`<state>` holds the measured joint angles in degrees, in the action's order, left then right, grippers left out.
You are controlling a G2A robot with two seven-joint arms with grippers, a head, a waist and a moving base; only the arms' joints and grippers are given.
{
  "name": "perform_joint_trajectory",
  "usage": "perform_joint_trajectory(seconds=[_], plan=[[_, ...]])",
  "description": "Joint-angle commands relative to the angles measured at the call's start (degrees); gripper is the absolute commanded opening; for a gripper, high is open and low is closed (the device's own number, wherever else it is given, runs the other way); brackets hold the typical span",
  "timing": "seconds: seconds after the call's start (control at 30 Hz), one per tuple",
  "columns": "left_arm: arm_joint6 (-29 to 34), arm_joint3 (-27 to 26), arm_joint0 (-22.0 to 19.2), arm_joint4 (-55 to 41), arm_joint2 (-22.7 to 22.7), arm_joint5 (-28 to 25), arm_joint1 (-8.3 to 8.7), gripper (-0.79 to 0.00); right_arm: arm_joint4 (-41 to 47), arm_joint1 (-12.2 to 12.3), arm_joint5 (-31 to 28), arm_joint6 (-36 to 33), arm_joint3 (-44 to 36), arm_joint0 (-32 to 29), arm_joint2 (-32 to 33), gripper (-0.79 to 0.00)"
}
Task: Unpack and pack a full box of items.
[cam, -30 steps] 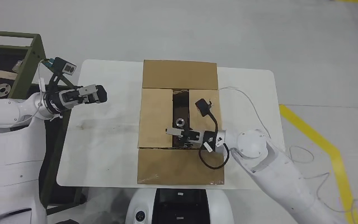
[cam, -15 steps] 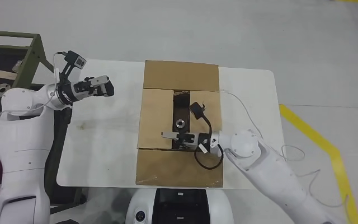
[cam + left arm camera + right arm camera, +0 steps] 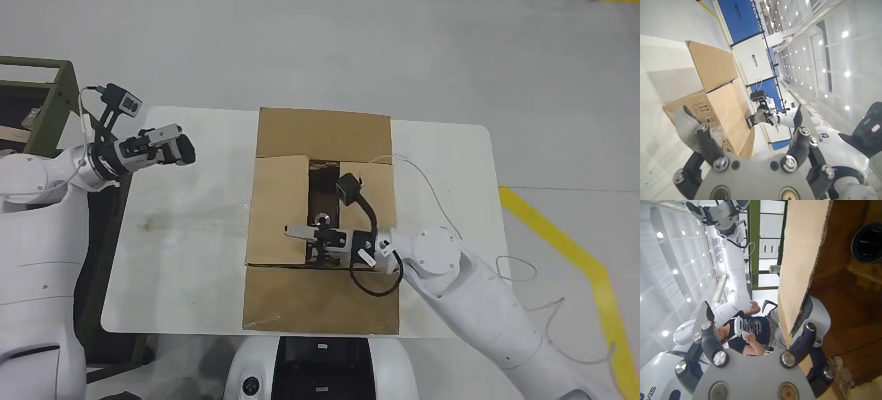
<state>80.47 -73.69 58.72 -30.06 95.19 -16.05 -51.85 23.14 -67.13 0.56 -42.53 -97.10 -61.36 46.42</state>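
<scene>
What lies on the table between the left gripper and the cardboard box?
Nothing lies there. In the top view, only bare white table separates the left gripper from the cardboard box.

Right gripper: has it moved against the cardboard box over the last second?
Yes. In the top view the right gripper has slid toward the robot's left across the opening of the cardboard box, over its left inner flap.

It was a large test hall. Beyond the left gripper were round white ceiling lights and blue partition panels.
</scene>
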Motion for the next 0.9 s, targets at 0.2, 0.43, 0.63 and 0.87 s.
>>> perform_joint_trajectory(seconds=[0.2, 0.43, 0.63, 0.87], plan=[[-1.0, -0.2, -0.9, -1.3, 0.7, -0.5, 0.41, 0.000, -1.0, -0.6, -1.7, 1.0, -5.5, 0.2, -0.2, 0.000], [-2.5, -0.5, -2.3, -2.8, 1.3, 0.0, 0.74, 0.000, -3.4, -2.3, -2.5, 2.5, -6.6, 3.4, -4.3, 0.000], [-3.1, -1.6, -3.3, -4.9, 1.7, 0.6, 0.97, 0.000, -4.3, -4.7, -4.1, 4.8, -3.6, 6.9, -9.1, 0.000], [-3.0, -2.5, -4.2, -6.0, 0.9, 1.7, 1.16, 0.000, -5.2, -7.7, -5.9, 7.0, 0.1, 10.3, -14.0, 0.000]])
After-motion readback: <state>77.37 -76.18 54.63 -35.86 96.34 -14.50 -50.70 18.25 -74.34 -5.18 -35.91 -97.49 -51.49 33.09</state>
